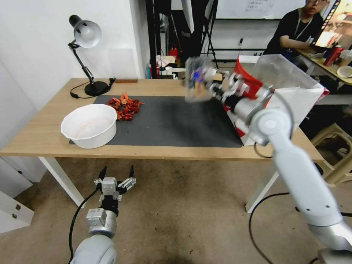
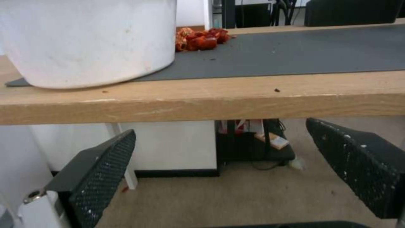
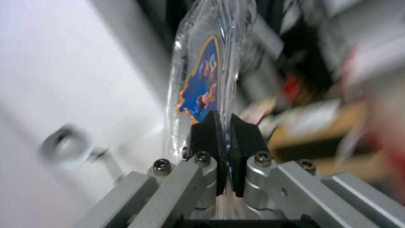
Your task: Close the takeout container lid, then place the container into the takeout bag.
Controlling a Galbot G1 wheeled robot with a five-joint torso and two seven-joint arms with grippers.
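My right gripper (image 1: 213, 86) is shut on the rim of the takeout container (image 1: 198, 78), a clear plastic clamshell held on edge in the air over the table's back right. In the right wrist view the black fingers (image 3: 202, 134) of the right gripper (image 3: 225, 123) pinch the container (image 3: 202, 76), and the lid lies flat against the other half, with a blue and orange sticker showing through. The takeout bag (image 1: 293, 91), red and white with a translucent liner, stands just right of the container. My left gripper (image 1: 116, 173) hangs open below the table's front edge (image 2: 219, 129).
A big white bowl (image 1: 89, 125) sits at the front left of a dark mat (image 1: 176, 121), with a pile of red pieces (image 1: 124, 105) behind it. A desk lamp (image 1: 86, 36) stands at the back left. A stool (image 1: 337, 146) is beside the table on the right.
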